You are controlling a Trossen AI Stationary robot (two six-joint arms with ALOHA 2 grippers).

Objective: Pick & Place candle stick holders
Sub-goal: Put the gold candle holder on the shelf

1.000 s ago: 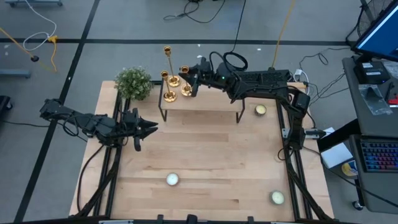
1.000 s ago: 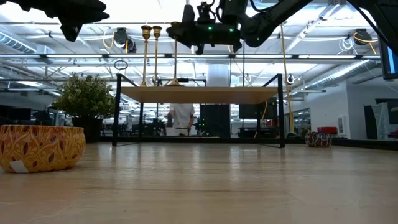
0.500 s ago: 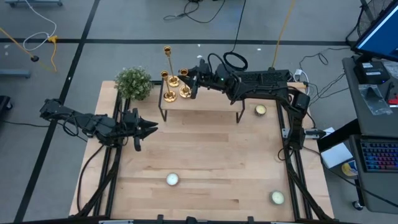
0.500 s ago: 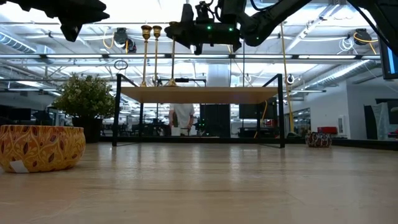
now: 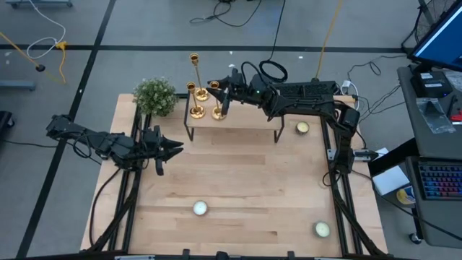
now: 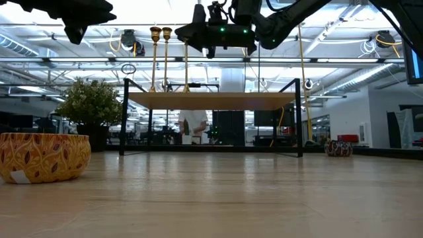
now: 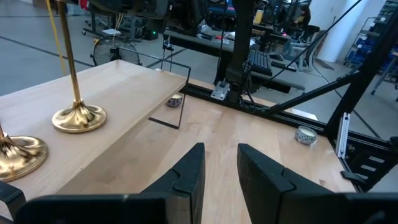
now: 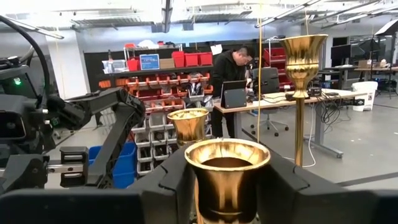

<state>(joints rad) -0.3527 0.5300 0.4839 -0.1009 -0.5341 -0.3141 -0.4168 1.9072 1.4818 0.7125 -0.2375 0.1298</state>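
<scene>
Three gold candle stick holders stand at the left end of a raised wooden shelf (image 5: 242,123). The tallest (image 5: 194,59) and a second one (image 5: 192,88) stand free on their round bases. My right gripper (image 5: 222,96) reaches level from the table's right and is part open around the third candle stick holder (image 5: 217,111), whose base (image 7: 78,118) rests on the shelf. My left gripper (image 5: 174,149) hovers over the table's left side, nearly shut and holding nothing (image 7: 221,155). My right gripper has the top cup (image 8: 227,165) of the third candle stick holder between its two fingers, one on each side of it. The fingers (image 8: 177,180) come level from the table's right to the cup. The holder stands upright with its base on the shelf.
A bushy green plant (image 5: 155,95) stands left of the shelf. Small round candles lie at the right (image 5: 302,128), near middle (image 5: 200,209) and near right (image 5: 322,230). The shelf's black legs (image 6: 123,116) stand on the table. A person (image 8: 233,71) works in the room beyond.
The holder in my right gripper has gone from slightly tilted to upright, and its base has shifted a little toward the shelf's near edge and settled there. Both arms have kept their places.
</scene>
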